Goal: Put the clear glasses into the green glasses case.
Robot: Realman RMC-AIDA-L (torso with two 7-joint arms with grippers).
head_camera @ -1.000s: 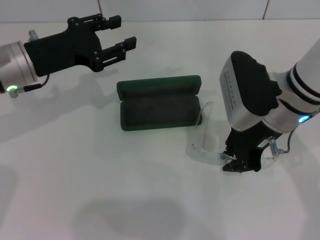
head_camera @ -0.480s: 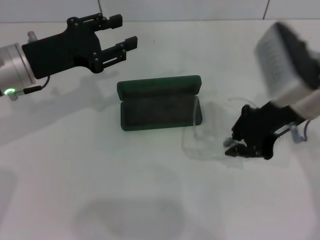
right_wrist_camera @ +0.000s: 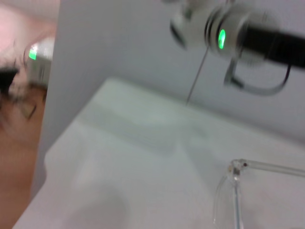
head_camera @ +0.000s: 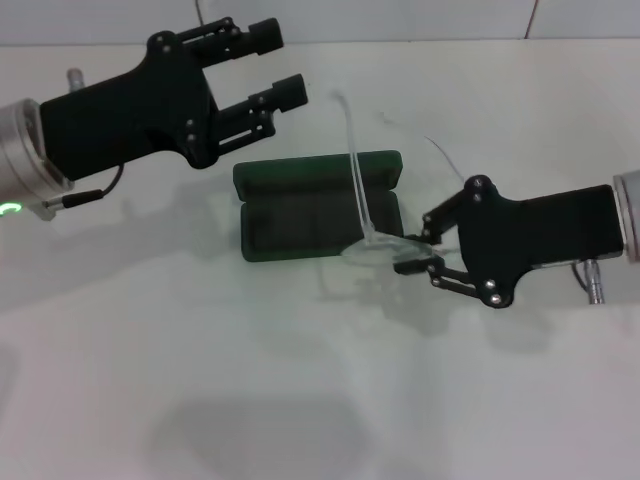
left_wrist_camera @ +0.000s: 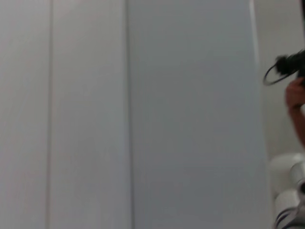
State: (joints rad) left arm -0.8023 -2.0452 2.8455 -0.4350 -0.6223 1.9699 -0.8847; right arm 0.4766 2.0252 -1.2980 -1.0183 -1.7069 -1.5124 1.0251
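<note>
The green glasses case (head_camera: 316,207) lies open mid-table, its lid standing up at the far side and its dark lining showing. The clear glasses (head_camera: 378,250) hang at the case's right front corner, lifted off the table, one thin arm rising steeply over the lid. My right gripper (head_camera: 412,250) reaches in from the right and is shut on them at the lens. In the right wrist view a hinge and arm of the clear glasses (right_wrist_camera: 237,168) show. My left gripper (head_camera: 287,60) hovers open behind and left of the case. The left wrist view shows mostly wall.
The white table (head_camera: 200,380) spreads around the case, with a tiled wall at its back edge. In the right wrist view the left arm's wrist (right_wrist_camera: 224,33) with a green light shows, and the table's edge (right_wrist_camera: 57,143) drops off to one side.
My right gripper has swung round, lifted the clear glasses off the table and carried them left to the case's corner. The left gripper has shifted slightly right.
</note>
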